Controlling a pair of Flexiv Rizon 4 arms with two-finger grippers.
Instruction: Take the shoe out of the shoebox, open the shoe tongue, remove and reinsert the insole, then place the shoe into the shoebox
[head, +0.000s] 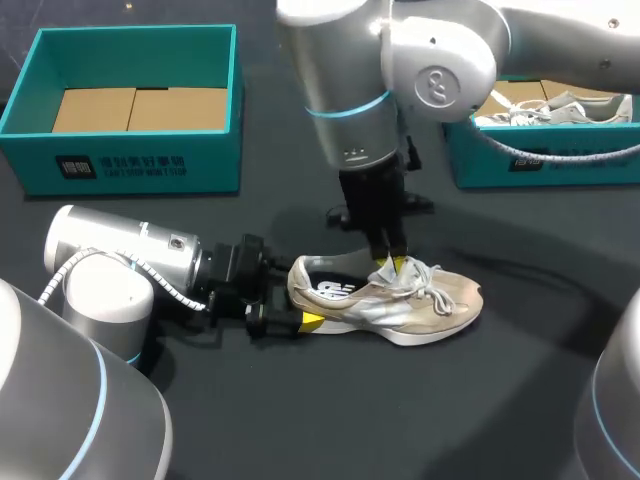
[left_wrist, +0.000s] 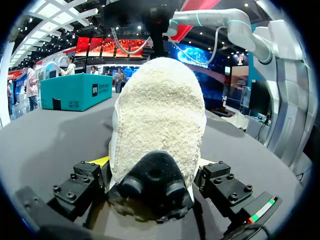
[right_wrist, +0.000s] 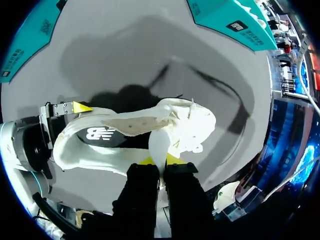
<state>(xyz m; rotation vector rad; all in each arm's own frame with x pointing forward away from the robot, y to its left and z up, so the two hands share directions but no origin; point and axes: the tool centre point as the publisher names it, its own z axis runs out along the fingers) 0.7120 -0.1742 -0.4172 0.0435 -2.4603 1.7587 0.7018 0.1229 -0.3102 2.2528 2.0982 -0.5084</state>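
Now, left claw (head: 299, 308), right claw (head: 391, 266), gripping shoe (head: 425, 305)

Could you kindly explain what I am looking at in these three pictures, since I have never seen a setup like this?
This is a two-armed robot at a dark table. One picture looks down from overhead; the two round ones come from a camera on each wrist. A beige shoe rests on its sole. Further back stand a teal left box and a right box, which holds another shoe. The left gripper clamps the shoe's heel, and the right gripper pinches its tongue from above.
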